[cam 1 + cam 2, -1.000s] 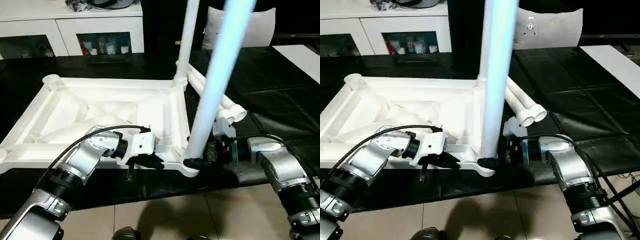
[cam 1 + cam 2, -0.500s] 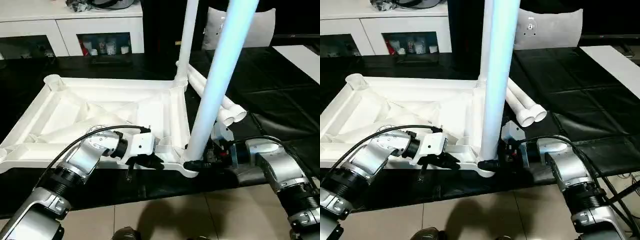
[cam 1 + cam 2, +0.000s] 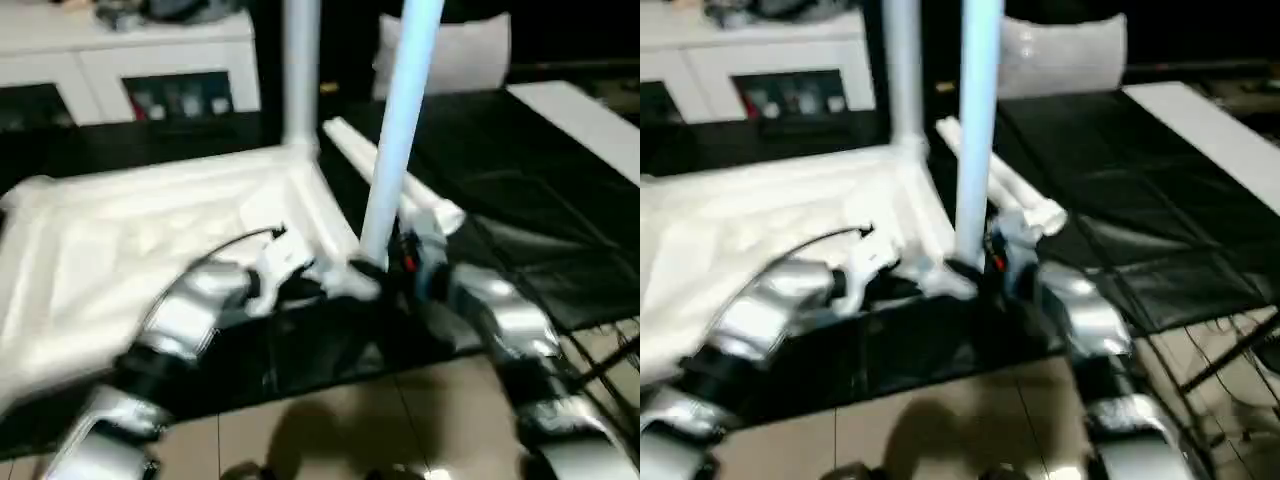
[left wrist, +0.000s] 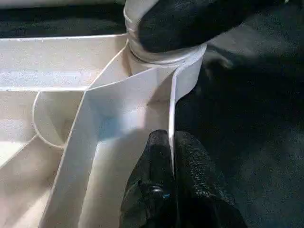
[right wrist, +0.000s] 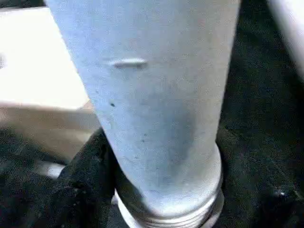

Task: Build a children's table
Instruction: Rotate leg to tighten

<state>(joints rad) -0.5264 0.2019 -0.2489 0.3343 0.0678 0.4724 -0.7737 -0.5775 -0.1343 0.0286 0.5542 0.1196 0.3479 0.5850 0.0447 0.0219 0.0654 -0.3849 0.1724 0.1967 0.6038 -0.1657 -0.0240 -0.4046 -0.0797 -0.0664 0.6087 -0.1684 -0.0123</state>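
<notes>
Change since the earlier pictures is noted at the right gripper (image 3: 975,270): it stood wider and beside the near leg (image 3: 395,130), and its fingers (image 4: 190,23) are now closed in around that leg's base, one black pad being seen wrapped across it just above the corner socket (image 4: 161,61). The whole head view has also swung, which is taken as camera movement, but the top with its upright legs has also shifted and turned on the work table. The left gripper (image 4: 169,137) is unchanged, its fingers (image 4: 156,152) pressed together on the thin rim wall of the table top (image 3: 120,240) beside that socket. The step is judged to be the seating of the second leg, with the top held against the push. The children's table lies underside up on the black work table (image 3: 520,200). Count: one top; four legs, of which two stand upright, the near leg at the top's 5 o'clock corner and the far leg (image 3: 300,70) at its 1 o'clock corner, and two loose legs (image 3: 420,205) lie side by side at 3 o'clock of the top. Two legs are therefore judged outstanding. The remaining corners are too blurred to be assessed.
</notes>
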